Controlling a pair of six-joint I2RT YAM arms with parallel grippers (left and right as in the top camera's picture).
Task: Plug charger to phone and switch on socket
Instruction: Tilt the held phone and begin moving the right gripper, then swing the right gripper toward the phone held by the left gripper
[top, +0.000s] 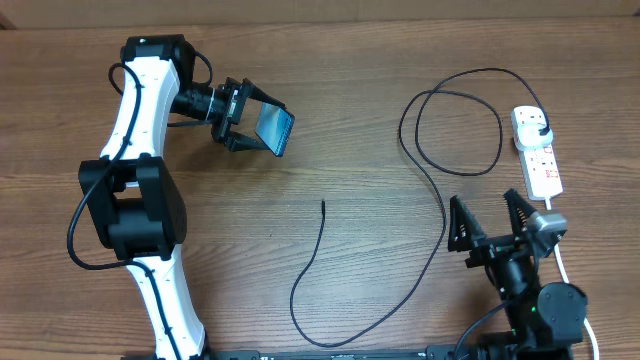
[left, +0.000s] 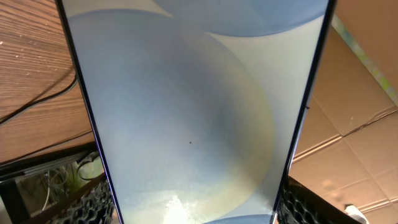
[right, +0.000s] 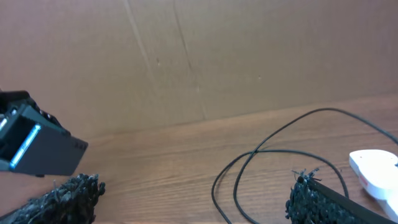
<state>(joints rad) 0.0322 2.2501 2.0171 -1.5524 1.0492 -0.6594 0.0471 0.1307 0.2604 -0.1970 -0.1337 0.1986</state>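
My left gripper (top: 250, 118) is shut on the phone (top: 276, 129) and holds it lifted and tilted above the table at the back left. In the left wrist view its light-blue screen (left: 193, 106) fills the frame, with a finger (left: 84, 202) against each long edge. The charger (top: 441, 215), a thin black cable, runs from its plug in the socket (top: 540, 160) through a loop, and its free tip (top: 323, 204) lies on the table at mid-centre. My right gripper (top: 490, 217) stands open near the front right, nothing between its fingers; the cable loop (right: 249, 168) lies ahead of it.
The socket's white cord (top: 566, 268) runs down past my right arm. A cardboard wall (right: 217, 56) stands along the table's far edge. The cable's long curve (top: 330, 343) reaches close to the front edge.
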